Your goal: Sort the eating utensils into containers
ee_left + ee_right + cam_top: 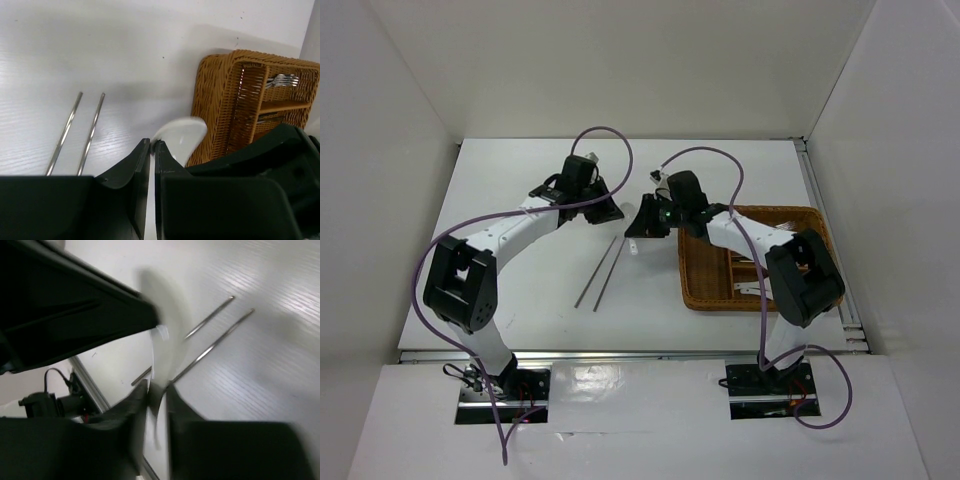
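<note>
A white spoon (182, 136) hangs in the air between my two grippers; it is a blurred white shape in the right wrist view (161, 310) and a small white piece in the top view (632, 245). My left gripper (152, 144) is shut with the spoon at its fingertips. My right gripper (157, 387) is closing on the spoon's other end. Both grippers (613, 212) (642, 228) meet left of the wicker tray (750, 302). Two thin chopsticks (600, 272) lie side by side on the table below them.
The tray (215, 100) stands at the right with silver forks (282, 80) in one compartment. The white enclosure walls stand at the left, back and right. The right arm reaches over the tray's left part.
</note>
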Robot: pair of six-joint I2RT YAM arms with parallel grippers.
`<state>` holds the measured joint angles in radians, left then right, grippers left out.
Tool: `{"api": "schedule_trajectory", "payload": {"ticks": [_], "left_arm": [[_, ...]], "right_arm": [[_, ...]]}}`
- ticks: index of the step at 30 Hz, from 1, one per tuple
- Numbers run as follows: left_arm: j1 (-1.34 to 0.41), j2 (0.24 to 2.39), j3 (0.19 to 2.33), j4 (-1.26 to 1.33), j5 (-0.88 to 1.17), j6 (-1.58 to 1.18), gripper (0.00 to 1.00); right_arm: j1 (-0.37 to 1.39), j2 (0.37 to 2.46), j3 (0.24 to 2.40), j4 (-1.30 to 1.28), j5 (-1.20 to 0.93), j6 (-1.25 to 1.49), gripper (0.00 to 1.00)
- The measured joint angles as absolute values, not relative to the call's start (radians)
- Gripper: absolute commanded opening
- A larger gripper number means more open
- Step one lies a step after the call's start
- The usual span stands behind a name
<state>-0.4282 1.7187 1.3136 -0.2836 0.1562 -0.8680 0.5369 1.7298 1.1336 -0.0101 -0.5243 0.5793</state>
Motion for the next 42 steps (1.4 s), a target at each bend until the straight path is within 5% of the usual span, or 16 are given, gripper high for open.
{"api": "schedule_trajectory", "payload": {"ticks": [3, 9, 13, 26, 42], "left_arm": [[-0.423, 1.719, 1.314, -0.284, 0.162, -0.868, 0.13], [-0.424, 1.725, 1.332, -0.295, 0.161, -0.834, 0.41], [-0.429, 1.726, 1.368, -0.316, 0.139, -0.784, 0.48], [-0.356, 1.676, 1.326, -0.408, 0.022, -0.68, 0.49], [-0.353, 1.664, 1.295, -0.431, 0.02, -0.653, 0.48]], "right_arm": [[0.527, 1.748, 1.142, -0.038, -0.505, 0.58, 0.0], [0.534, 1.747, 1.165, -0.077, -0.448, 0.587, 0.0], [0.511, 1.699, 1.164, -0.141, -0.358, 0.626, 0.0], [0.178, 1.153, 0.966, -0.518, 0.181, 1.031, 0.0], [0.137, 1.085, 0.764, -0.873, 0.409, 1.485, 0.0]]}}
